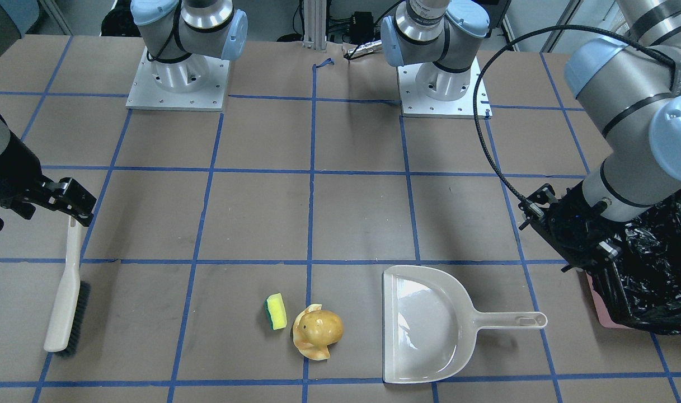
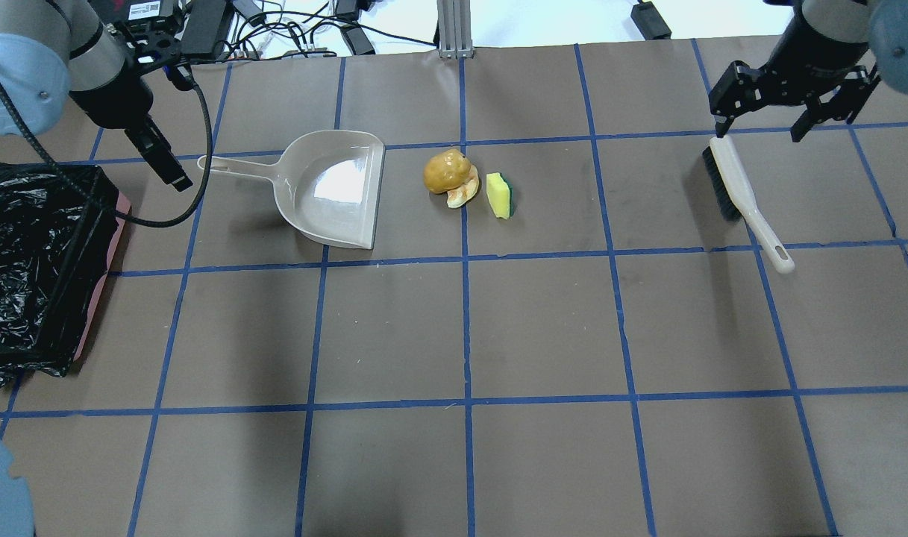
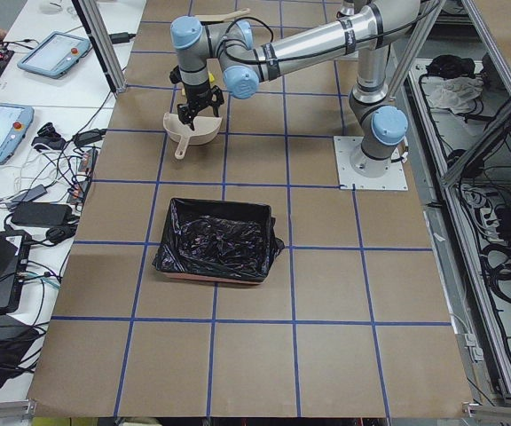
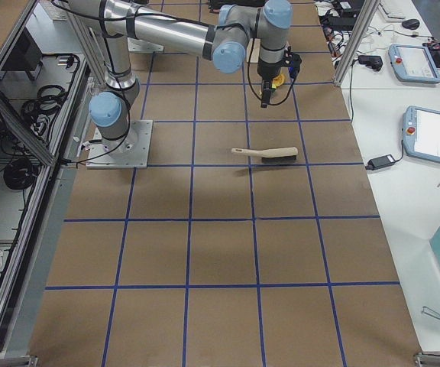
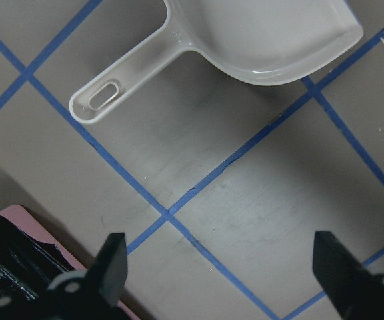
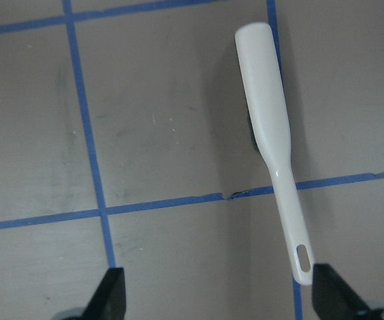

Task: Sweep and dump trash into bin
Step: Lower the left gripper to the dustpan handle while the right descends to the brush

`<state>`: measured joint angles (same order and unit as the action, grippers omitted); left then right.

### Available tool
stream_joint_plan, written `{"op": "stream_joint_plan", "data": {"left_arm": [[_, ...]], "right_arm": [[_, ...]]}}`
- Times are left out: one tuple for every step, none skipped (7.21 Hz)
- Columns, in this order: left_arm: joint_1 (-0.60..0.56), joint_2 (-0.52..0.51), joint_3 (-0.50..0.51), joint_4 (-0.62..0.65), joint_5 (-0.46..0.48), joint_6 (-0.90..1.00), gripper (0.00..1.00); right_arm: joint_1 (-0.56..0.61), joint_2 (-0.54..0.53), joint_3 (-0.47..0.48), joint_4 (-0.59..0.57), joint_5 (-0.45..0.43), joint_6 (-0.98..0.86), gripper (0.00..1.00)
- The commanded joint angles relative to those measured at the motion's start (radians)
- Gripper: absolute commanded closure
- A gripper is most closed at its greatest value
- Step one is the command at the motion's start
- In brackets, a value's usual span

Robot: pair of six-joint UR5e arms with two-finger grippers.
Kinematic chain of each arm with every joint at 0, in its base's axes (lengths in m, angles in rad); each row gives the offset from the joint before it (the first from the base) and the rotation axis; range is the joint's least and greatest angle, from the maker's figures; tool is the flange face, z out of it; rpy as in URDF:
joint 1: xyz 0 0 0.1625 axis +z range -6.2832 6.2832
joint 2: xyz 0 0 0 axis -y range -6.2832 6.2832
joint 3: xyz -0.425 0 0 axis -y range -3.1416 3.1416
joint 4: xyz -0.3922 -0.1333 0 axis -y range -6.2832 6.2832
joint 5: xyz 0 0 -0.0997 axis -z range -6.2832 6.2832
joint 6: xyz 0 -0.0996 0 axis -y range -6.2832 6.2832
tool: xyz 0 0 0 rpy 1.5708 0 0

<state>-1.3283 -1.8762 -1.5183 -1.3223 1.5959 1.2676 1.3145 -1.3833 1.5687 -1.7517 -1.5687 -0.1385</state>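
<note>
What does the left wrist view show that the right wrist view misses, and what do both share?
Left wrist only: the dustpan and a corner of the bin. Right wrist only: the hand brush, lying flat and ungripped. Both: the brown table with blue tape lines, plus the left fingers and right fingers spread open and empty at the bottom edge.

Croissant half under the potato lump; bin partly beyond the front view's right edge.
</note>
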Motion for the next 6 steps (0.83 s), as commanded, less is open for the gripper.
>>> {"op": "stream_joint_plan", "data": {"left_arm": [[0.000, -0.063, 0.001, 0.118, -0.074, 0.256, 0.00], [0.000, -0.084, 0.001, 0.126, -0.105, 0.411, 0.00], [-0.002, -0.104, 0.001, 0.173, -0.111, 0.456, 0.00], [-0.002, -0.127, 0.003, 0.229, -0.111, 0.475, 0.00], [-0.003, -0.139, 0.018, 0.271, -0.100, 0.478, 0.00], [-0.011, -0.147, 0.024, 0.268, -0.102, 0.477, 0.00]], "right_arm": [[-0.067, 0.048, 0.082, -0.008, -0.042, -0.129, 0.03], [-0.083, 0.093, 0.086, -0.009, -0.060, -0.165, 0.04], [-0.089, 0.143, 0.086, -0.006, -0.088, -0.168, 0.06], [-0.098, 0.170, 0.086, -0.006, -0.115, -0.185, 0.10], [-0.106, 0.185, 0.086, -0.009, -0.122, -0.188, 0.11], [-0.112, 0.208, 0.088, -0.006, -0.126, -0.187, 0.11]]}}
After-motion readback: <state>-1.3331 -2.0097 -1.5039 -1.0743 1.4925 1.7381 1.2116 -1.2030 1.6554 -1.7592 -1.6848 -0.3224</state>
